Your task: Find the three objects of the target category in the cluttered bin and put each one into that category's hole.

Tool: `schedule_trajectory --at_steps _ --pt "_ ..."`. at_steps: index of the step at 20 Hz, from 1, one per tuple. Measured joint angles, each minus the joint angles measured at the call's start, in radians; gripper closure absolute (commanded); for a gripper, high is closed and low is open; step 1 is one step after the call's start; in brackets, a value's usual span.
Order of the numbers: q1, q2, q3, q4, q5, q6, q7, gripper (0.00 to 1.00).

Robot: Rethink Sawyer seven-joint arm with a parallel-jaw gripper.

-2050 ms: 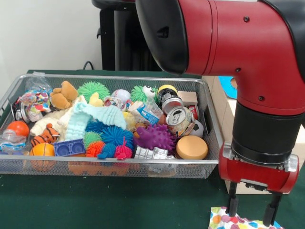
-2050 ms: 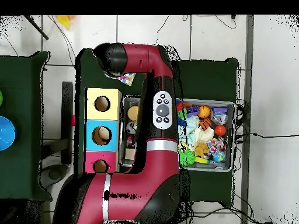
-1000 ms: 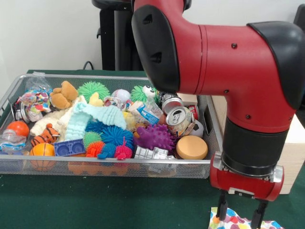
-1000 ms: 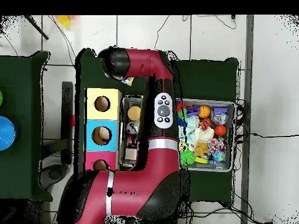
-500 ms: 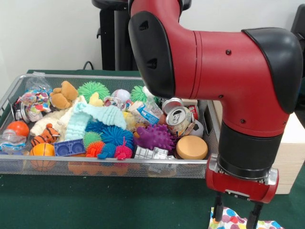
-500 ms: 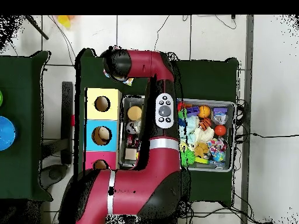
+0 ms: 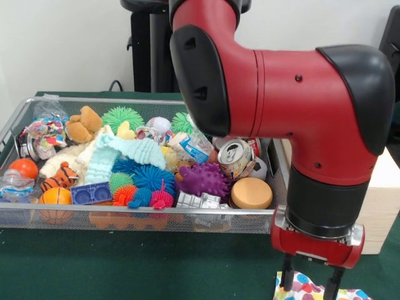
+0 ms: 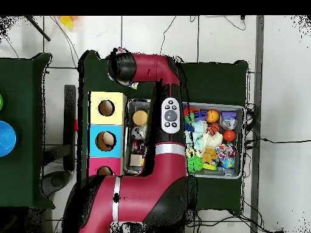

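A wire mesh bin [image 7: 144, 213] on the green table is full of toys: a purple spiky ball [image 7: 204, 179], a crushed can [image 7: 234, 156], a tan disc [image 7: 251, 192], a mint cloth [image 7: 125, 152], a teddy [image 7: 84, 123] and an orange ball [image 7: 55, 197]. Outside the bin, at the front right, lies a polka-dot packet [image 7: 300, 288]. My gripper [image 7: 309, 282] hangs over it, open, with one finger on either side of the packet's top; the picture's edge cuts off the right tip. In the overhead view the gripper head [image 8: 121, 67] covers most of the packet.
A box beside the bin [image 8: 243, 110] has a yellow hole [image 8: 106, 108], a blue hole [image 8: 106, 141] and a pink hole [image 8: 104, 173]. Its pale wooden side [image 7: 382, 206] stands right of my arm. The red arm spans the bin's right end.
Over two seconds the gripper has moved left and down, from above the packet to straddling it. In the last half second it has barely moved.
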Motion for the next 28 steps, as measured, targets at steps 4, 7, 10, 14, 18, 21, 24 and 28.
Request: schedule_trajectory --at_steps 4,7,10,14,18,21,24,28 --pt "0.000 0.018 0.018 0.000 -0.001 0.000 0.000 0.00" --pt "0.000 0.031 0.021 0.000 -0.001 0.000 0.000 0.00" --pt "-0.001 0.042 0.022 0.000 -0.002 0.000 0.000 0.00" --pt "-0.001 0.051 0.023 0.001 -0.003 0.000 0.000 0.00" --pt "-0.001 0.052 0.024 0.001 -0.005 0.000 0.000 0.00" --pt "-0.001 0.052 0.024 0.001 -0.005 0.000 0.000 0.00" --pt "-0.001 0.052 0.024 0.001 -0.005 0.000 0.000 0.00" --pt "-0.001 0.053 0.025 0.001 -0.005 0.000 0.000 0.00"
